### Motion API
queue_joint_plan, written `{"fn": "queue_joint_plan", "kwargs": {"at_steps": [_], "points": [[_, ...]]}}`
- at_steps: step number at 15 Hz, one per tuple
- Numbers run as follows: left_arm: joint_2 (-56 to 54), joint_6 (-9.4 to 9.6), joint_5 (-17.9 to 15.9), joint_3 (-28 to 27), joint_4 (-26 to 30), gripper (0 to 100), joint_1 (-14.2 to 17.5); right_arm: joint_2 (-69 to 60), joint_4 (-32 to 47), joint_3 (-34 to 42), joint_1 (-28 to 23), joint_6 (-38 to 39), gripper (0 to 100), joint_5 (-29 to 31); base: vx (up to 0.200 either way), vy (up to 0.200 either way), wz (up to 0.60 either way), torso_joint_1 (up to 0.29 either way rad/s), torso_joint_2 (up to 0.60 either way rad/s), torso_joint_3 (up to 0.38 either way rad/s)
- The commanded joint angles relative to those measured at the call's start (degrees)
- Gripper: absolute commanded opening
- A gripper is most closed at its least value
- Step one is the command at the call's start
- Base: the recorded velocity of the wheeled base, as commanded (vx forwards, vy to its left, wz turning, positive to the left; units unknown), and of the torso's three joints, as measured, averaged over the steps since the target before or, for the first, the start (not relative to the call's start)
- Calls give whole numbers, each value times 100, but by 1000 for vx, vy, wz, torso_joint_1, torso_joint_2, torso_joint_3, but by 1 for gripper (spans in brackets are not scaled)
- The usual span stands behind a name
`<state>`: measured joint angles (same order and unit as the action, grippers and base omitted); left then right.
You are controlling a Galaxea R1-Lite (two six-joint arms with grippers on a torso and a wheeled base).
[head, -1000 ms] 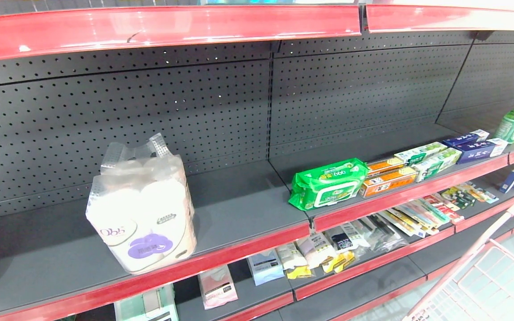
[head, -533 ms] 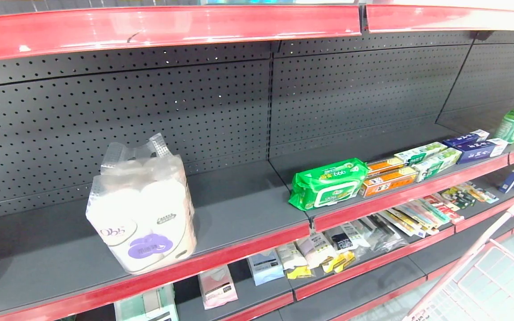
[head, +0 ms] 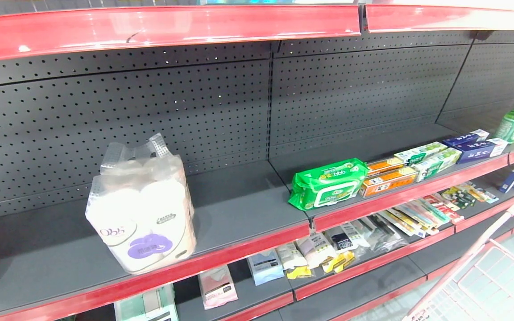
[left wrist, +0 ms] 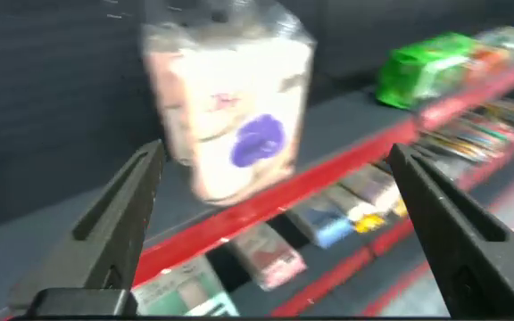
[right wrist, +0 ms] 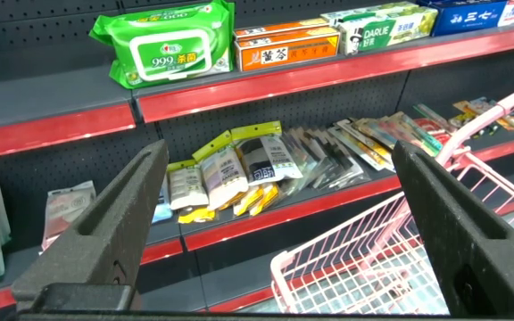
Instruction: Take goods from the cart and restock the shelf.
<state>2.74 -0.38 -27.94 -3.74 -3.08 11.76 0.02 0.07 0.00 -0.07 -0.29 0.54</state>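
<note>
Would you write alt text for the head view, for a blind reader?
A pack of toilet paper rolls stands at the front of a dark shelf; right of it lie a green wet wipes pack and toothpaste boxes. A pink cart sits lower right.

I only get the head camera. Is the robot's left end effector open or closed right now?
Observer: Open. The left end effector is spread wide and faces the toilet paper pack, holding nothing.
Operator: What about the other one?
Observer: The right end effector is open and holds nothing.
Operator: What is it pointing at?
Observer: The small packets on the lower shelf, with the pink cart below it.
</note>
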Motion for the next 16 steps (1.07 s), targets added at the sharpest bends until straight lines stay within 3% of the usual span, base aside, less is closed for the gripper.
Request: {"fn": "queue_joint_plan", "kwargs": {"at_steps": [1,4,5,7,9,10,11,12,14,15,16], "points": [[-274,29,-651,207,62,100,-473,6,1,0,-1,3,100,-1,0,0,0,0,0,0],[-248,-24,-924,207,80,100,-500,-2,1,0,-1,3,100,-1,0,0,0,0,0,0],[-46,-24,-959,172,80,100,-825,6,-7,0,-1,3,100,-1,0,0,0,0,0,0],[306,-15,-941,31,80,100,-1264,6,1,0,-1,3,100,-1,0,0,0,0,0,0],[33,38,-704,260,124,100,-1212,6,-7,0,-1,3,100,-1,0,0,0,0,0,0],[-160,-6,597,322,124,100,-860,6,1,0,-1,3,100,-1,0,0,0,0,0,0],[-248,-147,1660,348,80,100,-631,6,1,0,-1,3,100,-1,0,0,0,0,0,0],[-257,-235,2188,374,-8,100,-640,6,1,0,-1,3,100,-1,0,0,0,0,0,0],[-248,-182,2689,365,-368,100,-640,6,1,0,-1,3,100,-1,0,0,0,0,0,0],[-257,-129,2689,365,-421,100,-640,-2,1,0,-1,-6,100,-1,0,0,0,0,0,0],[-257,-76,2434,374,-210,100,-640,6,1,0,-1,-6,100,-1,0,0,0,0,0,0]]}}
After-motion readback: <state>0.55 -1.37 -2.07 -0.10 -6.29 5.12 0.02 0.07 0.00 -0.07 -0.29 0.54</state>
